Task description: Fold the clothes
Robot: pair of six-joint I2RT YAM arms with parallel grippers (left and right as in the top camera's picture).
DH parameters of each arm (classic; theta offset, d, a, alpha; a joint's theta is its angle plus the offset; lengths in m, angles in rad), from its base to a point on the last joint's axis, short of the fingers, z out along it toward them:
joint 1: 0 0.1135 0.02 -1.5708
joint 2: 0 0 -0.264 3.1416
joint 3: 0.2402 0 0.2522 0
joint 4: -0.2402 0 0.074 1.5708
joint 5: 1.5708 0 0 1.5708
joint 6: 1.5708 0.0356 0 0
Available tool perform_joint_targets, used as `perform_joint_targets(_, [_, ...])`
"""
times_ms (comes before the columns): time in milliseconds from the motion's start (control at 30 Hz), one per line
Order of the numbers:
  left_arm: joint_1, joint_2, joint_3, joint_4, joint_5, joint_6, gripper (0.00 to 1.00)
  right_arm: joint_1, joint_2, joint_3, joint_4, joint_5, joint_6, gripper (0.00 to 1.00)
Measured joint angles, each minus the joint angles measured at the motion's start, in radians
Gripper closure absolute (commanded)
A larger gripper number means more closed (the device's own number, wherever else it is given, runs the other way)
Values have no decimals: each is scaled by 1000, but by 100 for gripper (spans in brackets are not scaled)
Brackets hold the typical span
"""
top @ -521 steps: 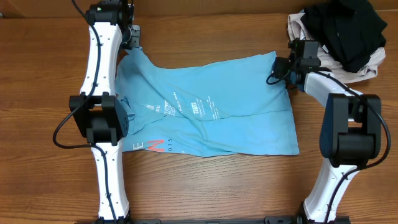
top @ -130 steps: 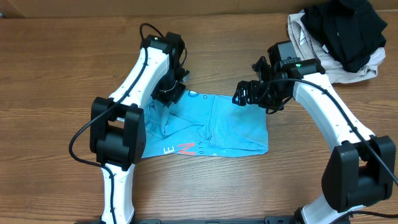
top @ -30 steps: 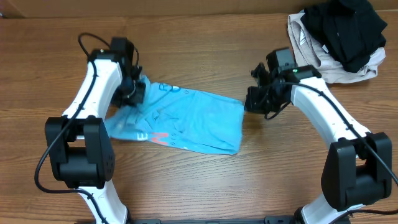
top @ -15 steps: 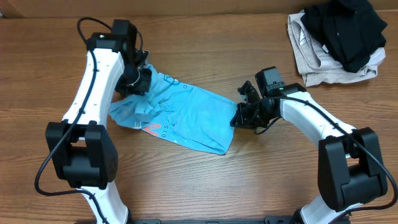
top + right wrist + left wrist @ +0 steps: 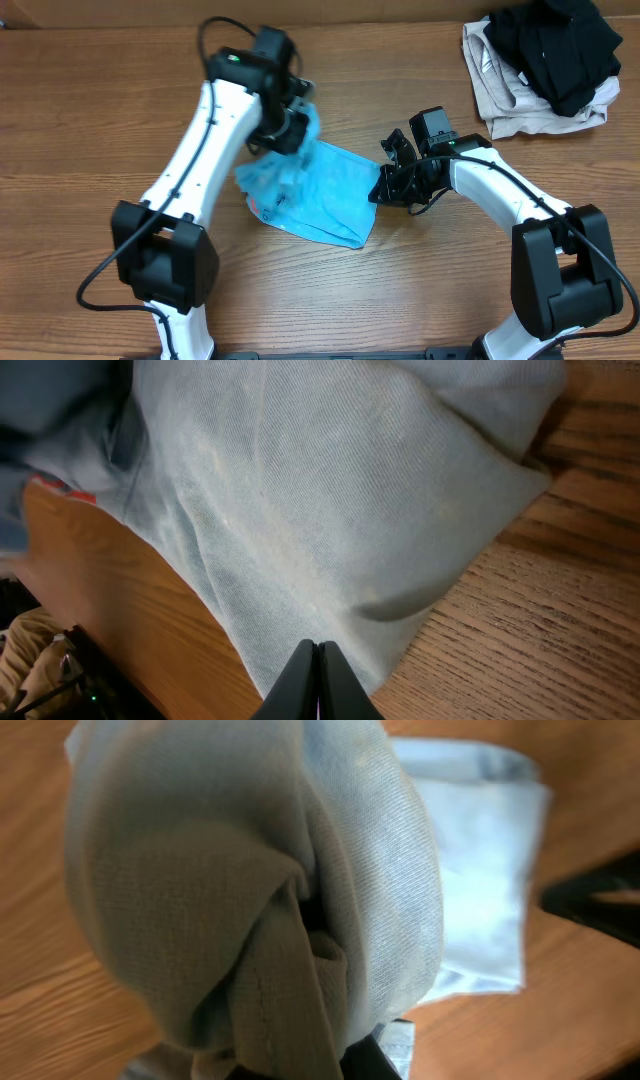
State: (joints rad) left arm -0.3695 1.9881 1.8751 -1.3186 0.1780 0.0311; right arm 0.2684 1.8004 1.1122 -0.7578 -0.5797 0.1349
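Observation:
The clothes, a light sky-blue T-shirt (image 5: 325, 195), lie partly folded on the middle of the table. My left gripper (image 5: 290, 130) is shut on a bunched end of the shirt and holds it raised over the back left of the folded part. In the left wrist view this bunch (image 5: 250, 890) fills the frame and hides the fingers, with the flat folded part (image 5: 475, 850) beyond it. My right gripper (image 5: 383, 190) is shut, its tips (image 5: 318, 675) resting on the shirt's right edge (image 5: 330, 490). A bit of pink-red lettering (image 5: 65, 490) shows.
A black garment (image 5: 555, 45) lies on a beige folded garment (image 5: 500, 100) at the table's back right corner. The wooden table (image 5: 100, 120) shows bare wood to the left and in front of the shirt. The right arm (image 5: 500, 190) reaches in from the right.
My left gripper has swung to the right with the shirt's left end, lifting it over the rest. The shirt's outline is now narrower. The right gripper has stayed at the right edge.

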Motion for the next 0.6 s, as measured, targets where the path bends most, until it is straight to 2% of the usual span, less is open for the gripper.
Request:
perform_joint_targets(200, [-125, 0, 0, 6, 6, -10, 96, -2, 0, 0, 11, 0, 1, 96])
perform_joint_targets(400, [-203, 0, 0, 42, 10, -80, 94, -43, 0, 0, 14, -9, 11, 96])
perform_joint_targets(433, [-209, 0, 0, 43, 10, -91, 87, -56, 0, 0, 14, -10, 12, 96])
perform_joint_targets(600, [-220, 20, 0, 47, 11, -135, 66, -114, 0, 2, 5, -43, 16, 96])
